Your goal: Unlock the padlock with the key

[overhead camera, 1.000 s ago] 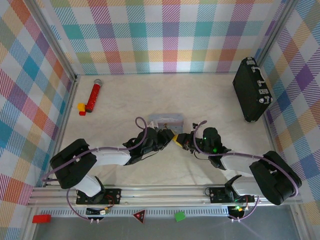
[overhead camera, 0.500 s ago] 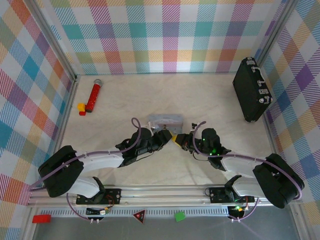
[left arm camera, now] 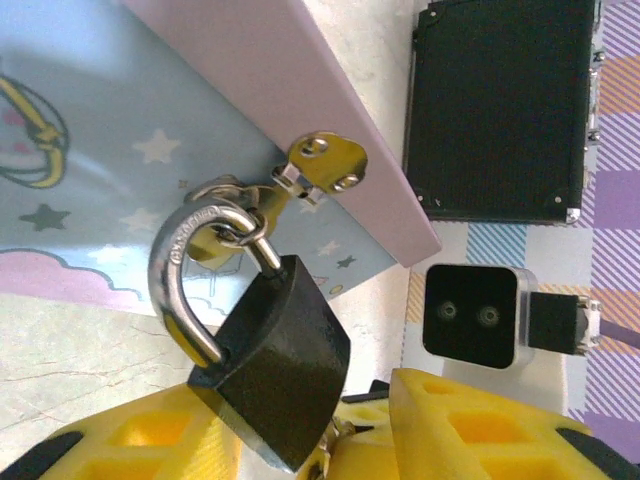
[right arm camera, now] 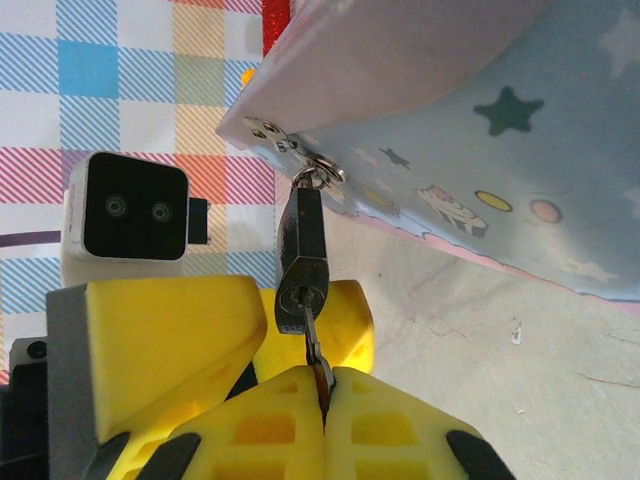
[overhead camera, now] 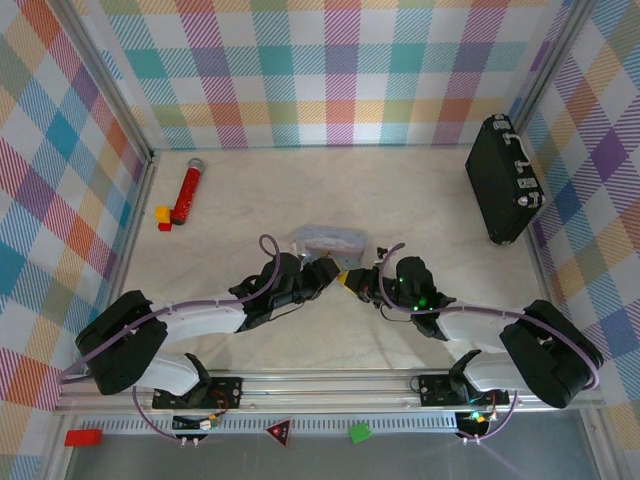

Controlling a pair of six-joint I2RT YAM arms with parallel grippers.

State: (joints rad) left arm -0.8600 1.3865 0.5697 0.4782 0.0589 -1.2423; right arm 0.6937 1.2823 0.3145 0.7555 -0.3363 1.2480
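Note:
The small black padlock [left arm camera: 285,365] hangs by its steel shackle [left arm camera: 180,285] from the brass hasp [left arm camera: 325,165] of the pale blue tin [left arm camera: 90,160]. Its body lies tilted between the yellow fingers [left arm camera: 130,450] of my left gripper [left arm camera: 310,425]. It rests against the left finger, and a gap shows before the right one. In the right wrist view the padlock [right arm camera: 300,250] is edge-on with its keyhole towards me. The thin key [right arm camera: 313,345] sits in the keyhole, and my right gripper [right arm camera: 325,390] is shut on its head. From above, the left gripper [overhead camera: 325,273] and the right gripper [overhead camera: 352,279] meet in front of the tin [overhead camera: 328,238].
A big black briefcase [overhead camera: 503,180] lies at the right wall and also appears beyond the tin as the briefcase [left arm camera: 500,100]. A red microphone toy [overhead camera: 187,190] and small blocks [overhead camera: 162,215] lie at the far left. Checked walls enclose the table.
Both grippers have shifted slightly left with the padlock. The tin has turned and slid a little left. The left arm's elbow has dropped lower and further left.

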